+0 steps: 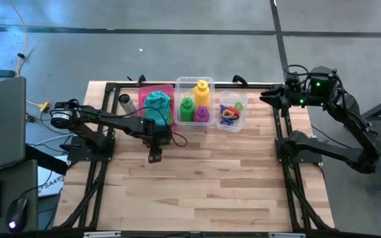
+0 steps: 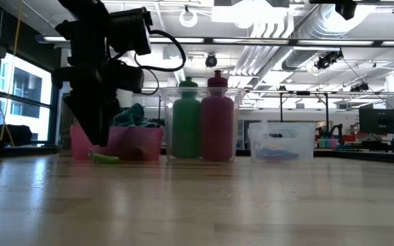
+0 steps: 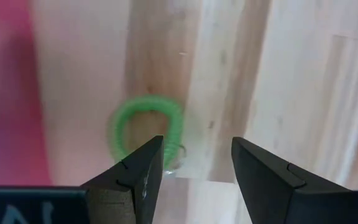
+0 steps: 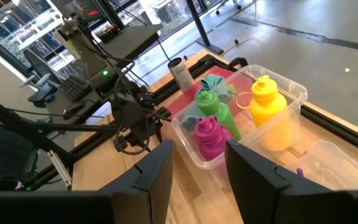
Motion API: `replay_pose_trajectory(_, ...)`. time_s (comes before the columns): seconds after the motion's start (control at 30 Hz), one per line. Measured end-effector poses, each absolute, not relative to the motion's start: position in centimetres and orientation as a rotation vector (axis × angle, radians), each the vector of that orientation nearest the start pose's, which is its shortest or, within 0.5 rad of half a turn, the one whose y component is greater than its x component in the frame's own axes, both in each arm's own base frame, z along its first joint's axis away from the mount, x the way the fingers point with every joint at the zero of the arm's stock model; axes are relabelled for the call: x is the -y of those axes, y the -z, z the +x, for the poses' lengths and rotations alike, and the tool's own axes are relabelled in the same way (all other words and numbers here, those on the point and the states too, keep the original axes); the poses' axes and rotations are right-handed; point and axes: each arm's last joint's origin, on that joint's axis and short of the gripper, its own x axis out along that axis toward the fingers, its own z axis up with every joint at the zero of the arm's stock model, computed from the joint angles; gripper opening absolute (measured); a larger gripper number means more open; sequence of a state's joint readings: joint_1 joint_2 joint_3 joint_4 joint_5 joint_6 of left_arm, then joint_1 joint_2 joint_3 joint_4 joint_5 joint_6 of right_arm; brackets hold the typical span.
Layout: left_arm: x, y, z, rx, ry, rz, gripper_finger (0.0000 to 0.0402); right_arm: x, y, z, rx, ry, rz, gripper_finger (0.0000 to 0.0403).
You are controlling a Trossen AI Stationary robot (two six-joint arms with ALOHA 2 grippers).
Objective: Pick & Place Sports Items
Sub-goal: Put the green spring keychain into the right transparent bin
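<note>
Green rubbery ring on the wooden table, just in front of the pink bin

Left gripper hangs over the ring, fingers parted and empty; teal cloth fills the pink bin; right gripper waits raised at the table's right rear corner, fingers apart, grasping nothing

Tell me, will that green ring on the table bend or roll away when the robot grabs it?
The green ring is thin and coiled-looking, so it probably squashes and bends easily. It lies flat on the wooden table, so rolling seems unlikely; it might slide instead. It looks light, so the left gripper, open above it, could flick it aside if one finger catches the edge.
</note>
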State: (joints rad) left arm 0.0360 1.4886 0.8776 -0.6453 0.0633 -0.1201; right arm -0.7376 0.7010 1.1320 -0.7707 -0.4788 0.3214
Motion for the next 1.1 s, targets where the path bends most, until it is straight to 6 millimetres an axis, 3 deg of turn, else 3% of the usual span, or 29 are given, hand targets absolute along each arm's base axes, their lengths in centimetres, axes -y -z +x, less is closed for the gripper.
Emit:
replay_pose_trajectory(0.37,-1.4,-18.3,26.3,-1.248,-0.107,-0.104,0.0186,6.0,-40.0,8.6,-0.236,0.304,0.511,0.0139)
replay_pose_trajectory(0.8,-1.4,-16.3,25.2,-1.277,-0.078,-0.177,0.0186,6.0,-40.0,8.6,-0.235,0.301,0.51,0.0139)
replay_pose_trajectory(1.1,-1.0,-14.2,25.8,-1.322,-0.106,-0.194,0.0182,6.0,-40.0,8.6,-0.23,0.303,0.507,0.0139)
